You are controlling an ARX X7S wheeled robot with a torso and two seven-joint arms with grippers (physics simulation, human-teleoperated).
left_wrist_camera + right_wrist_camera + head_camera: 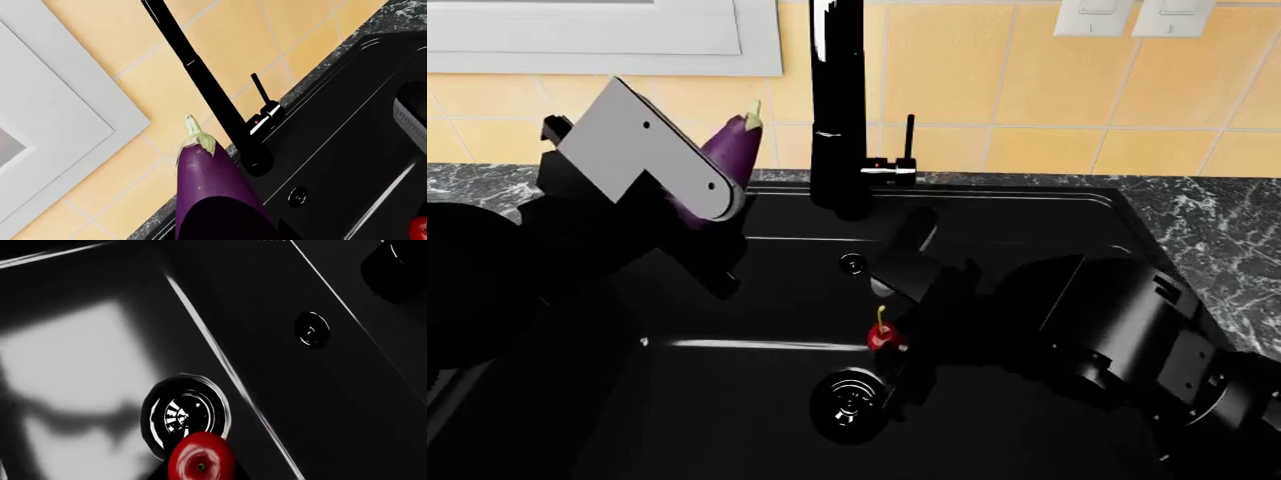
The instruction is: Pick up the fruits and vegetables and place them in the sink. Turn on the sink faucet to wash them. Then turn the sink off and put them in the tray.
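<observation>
While raised beside the faucet [837,110] above the sink [1068,215], eggplant [731,145] pinched in left jaws, ready for dropping; cherry [885,337] pinched in right jaws near drain [849,397].

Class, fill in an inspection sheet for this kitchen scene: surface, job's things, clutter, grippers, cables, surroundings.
Surface: dark marbled counter around a black sink.
Job's things: eggplant held up over the sink's left side, stem up; cherry by the drain, at the right gripper's tip; faucet upright, lever raised, no water seen. Tray not in view.
Clutter: nothing seen.
Grippers: left gripper shut on the eggplant; right gripper above the basin, jaws hard to read.
Cables: nothing seen.
Surroundings: yellow tiled wall, white frame, wall switches.
</observation>
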